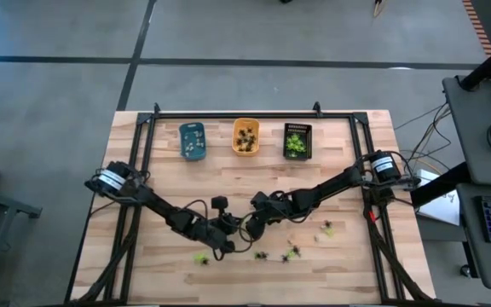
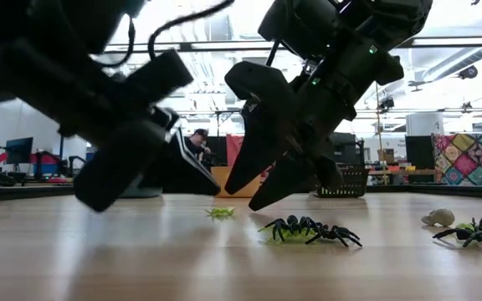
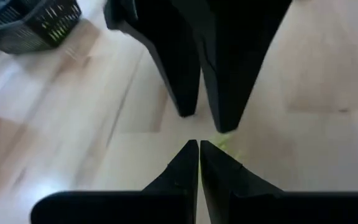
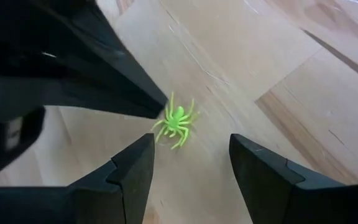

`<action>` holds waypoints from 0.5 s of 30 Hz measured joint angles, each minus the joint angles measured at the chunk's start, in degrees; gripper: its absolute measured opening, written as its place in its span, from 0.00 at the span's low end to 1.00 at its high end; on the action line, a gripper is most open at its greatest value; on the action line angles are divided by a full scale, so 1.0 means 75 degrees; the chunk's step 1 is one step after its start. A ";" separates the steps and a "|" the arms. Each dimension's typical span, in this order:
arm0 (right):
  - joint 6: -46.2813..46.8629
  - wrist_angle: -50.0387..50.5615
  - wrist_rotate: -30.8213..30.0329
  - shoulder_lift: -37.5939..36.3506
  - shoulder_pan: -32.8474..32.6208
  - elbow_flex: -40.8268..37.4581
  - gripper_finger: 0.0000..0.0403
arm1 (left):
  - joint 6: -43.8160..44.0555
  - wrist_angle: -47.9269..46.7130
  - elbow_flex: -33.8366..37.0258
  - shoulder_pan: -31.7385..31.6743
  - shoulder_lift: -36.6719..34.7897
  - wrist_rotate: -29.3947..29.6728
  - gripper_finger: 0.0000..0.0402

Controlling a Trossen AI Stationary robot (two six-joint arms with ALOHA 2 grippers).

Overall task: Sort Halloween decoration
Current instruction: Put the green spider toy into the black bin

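Centrally, right fingers [image 4: 191,168] spread beside green spider [image 4: 176,121]; left fingers [image 3: 199,152] pressed together

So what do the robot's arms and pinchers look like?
Two dark, almost black jointed arms, each with a silvery-white band near its base and loose black cables along it. The left gripper has two black, wedge-shaped fingers tapering to sharp tips. The right gripper has the same black, tapering fingers.

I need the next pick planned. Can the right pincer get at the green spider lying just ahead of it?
Probably yes: the right pincer is open with the green spider just beyond its tips, though the shut left pincer sits right beside the spider.
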State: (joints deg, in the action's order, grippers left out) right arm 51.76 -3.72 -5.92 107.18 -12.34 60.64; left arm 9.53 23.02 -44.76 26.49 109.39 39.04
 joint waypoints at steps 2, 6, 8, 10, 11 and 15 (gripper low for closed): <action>0.0044 -0.0003 0.0001 0.0000 -0.0003 0.0000 0.50 | 0.0009 0.0116 0.0001 -0.0003 0.0126 -0.0107 0.00; 0.0214 -0.0016 0.0001 0.0000 -0.0023 0.0000 0.50 | 0.0097 0.0130 0.0010 -0.0004 0.0234 -0.0130 0.00; 0.0221 -0.0038 -0.0006 0.0000 -0.0051 0.0000 0.50 | 0.0149 0.0131 0.0039 -0.0028 0.0247 -0.0127 0.00; 0.0219 -0.0122 -0.0007 0.0000 -0.0073 0.0000 0.50 | 0.0207 0.0138 0.0071 -0.0079 0.0277 -0.0127 0.00; 0.0202 -0.0215 -0.0008 0.0022 -0.0079 0.0000 0.50 | 0.0241 0.0146 0.0082 -0.0105 0.0319 -0.0119 0.00; -0.0539 -0.0492 -0.0011 0.0206 -0.0111 0.0000 0.50 | 0.0328 0.0348 0.0076 -0.0159 0.0526 -0.0115 0.00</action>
State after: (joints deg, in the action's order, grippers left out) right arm 47.72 -7.41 -6.00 108.72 -13.17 60.64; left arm 11.99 25.63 -44.19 25.30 113.34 38.18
